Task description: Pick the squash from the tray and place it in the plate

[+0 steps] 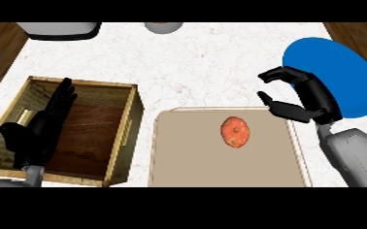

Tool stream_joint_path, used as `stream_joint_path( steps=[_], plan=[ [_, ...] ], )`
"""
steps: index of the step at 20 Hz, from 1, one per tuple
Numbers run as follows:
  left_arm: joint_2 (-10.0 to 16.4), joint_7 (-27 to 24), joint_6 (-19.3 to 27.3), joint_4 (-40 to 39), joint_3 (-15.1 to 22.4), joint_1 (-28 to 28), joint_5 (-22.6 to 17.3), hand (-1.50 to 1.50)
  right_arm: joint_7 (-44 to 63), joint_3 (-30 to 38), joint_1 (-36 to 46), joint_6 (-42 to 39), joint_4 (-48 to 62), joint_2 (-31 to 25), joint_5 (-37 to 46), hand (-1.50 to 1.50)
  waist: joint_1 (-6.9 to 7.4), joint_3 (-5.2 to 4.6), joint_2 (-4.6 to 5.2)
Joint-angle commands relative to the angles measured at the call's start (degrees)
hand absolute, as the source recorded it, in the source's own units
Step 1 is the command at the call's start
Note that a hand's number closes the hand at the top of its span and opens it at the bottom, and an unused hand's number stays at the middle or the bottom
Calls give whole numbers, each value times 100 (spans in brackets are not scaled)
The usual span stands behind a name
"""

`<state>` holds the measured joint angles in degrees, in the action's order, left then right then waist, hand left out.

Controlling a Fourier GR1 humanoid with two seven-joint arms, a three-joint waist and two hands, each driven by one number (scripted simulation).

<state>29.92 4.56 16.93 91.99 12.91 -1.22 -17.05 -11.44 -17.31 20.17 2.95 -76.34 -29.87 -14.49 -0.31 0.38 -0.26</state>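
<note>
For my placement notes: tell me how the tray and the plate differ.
The tray is beige and rectangular; the plate is blue and round. The tray carries the squash; the plate shows nothing lying on it. Both lie flat on the white counter.

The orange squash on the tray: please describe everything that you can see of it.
The small orange oval squash has mottled, slightly bumpy skin with a paler spot near its middle. It lies flat, its long axis pointing away from the robot, on the far middle part of the flat beige rectangular tray. Only the tray touches it. The black right hand hangs to its right, apart from it, by the round blue plate.
</note>
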Motion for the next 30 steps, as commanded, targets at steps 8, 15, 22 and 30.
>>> stream_joint_path(
  steps=[8,15,22,30],
  plan=[
    [-361,-63,-473,-1142,-169,-705,-156,0,-2918,-285,-456,-623,1698,-39,1192,-150,25,-39,79],
    [-514,143,-380,-1024,-212,-583,-60,0,-2106,-447,-489,-463,981,-312,1787,-150,-11,-43,18],
    [-284,285,-788,-1086,-521,-692,-206,0,-923,-758,-338,-923,397,-396,2216,-150,5,-46,16],
    [-636,178,-549,-1093,-312,-715,181,0,112,-1249,-121,-666,295,-159,3400,-150,26,-42,31]
  ],
)
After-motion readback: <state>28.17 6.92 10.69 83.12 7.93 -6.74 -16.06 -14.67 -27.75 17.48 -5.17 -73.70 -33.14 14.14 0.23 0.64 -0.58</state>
